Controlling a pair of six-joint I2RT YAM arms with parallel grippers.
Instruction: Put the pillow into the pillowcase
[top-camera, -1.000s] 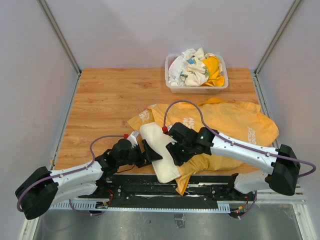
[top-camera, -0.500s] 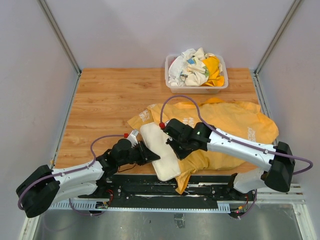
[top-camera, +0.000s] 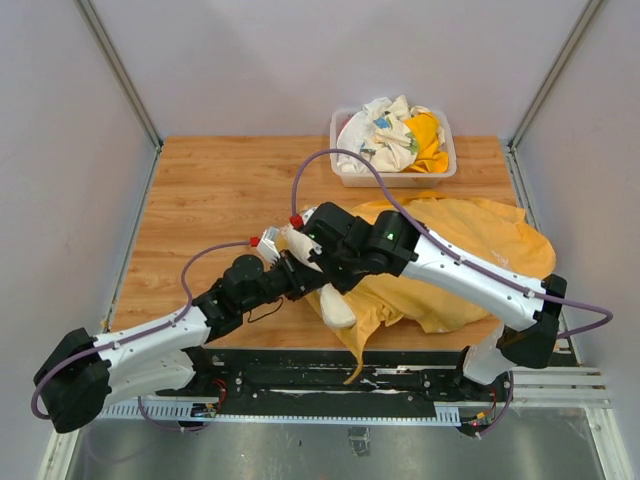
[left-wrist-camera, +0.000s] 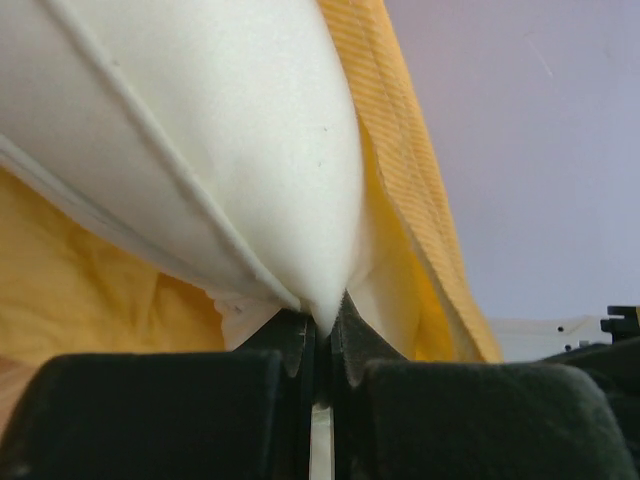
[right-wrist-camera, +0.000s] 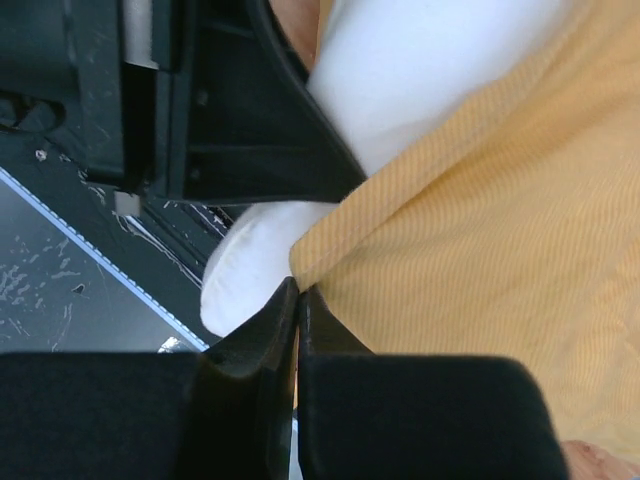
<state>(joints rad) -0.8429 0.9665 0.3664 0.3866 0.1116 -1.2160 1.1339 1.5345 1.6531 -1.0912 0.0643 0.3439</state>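
Wood-grain table (top-camera: 220, 190) sat between pale grey walls. Pillowcase (top-camera: 480, 250), orange-yellow, lay bunched over the table's 3 to 5 o'clock area, with its left end pulled up toward centre and a tail hanging toward 6 o'clock over the near edge. Right arm (top-camera: 470, 280) reached from 5 o'clock across the pillowcase. Left arm (top-camera: 150, 345) came in from 7 o'clock to the same spot. Pillow (top-camera: 337, 307), cream-white, sat just toward 6 o'clock from table centre, mostly hidden under both wrists, one end poking out below them. In the left wrist view orange fabric showed on both sides of it, but how far inside it was could not be told. Clear bin (top-camera: 395, 178) stood at 1 o'clock by the far edge and held crumpled white and yellow cloths (top-camera: 385, 135). Left gripper (left-wrist-camera: 318, 335) had its jaws clenched on the middle of the pillow. Right gripper (right-wrist-camera: 297, 305) had its jaws pinched tight on the pillowcase hem, with the pillow just beside at 11 o'clock.
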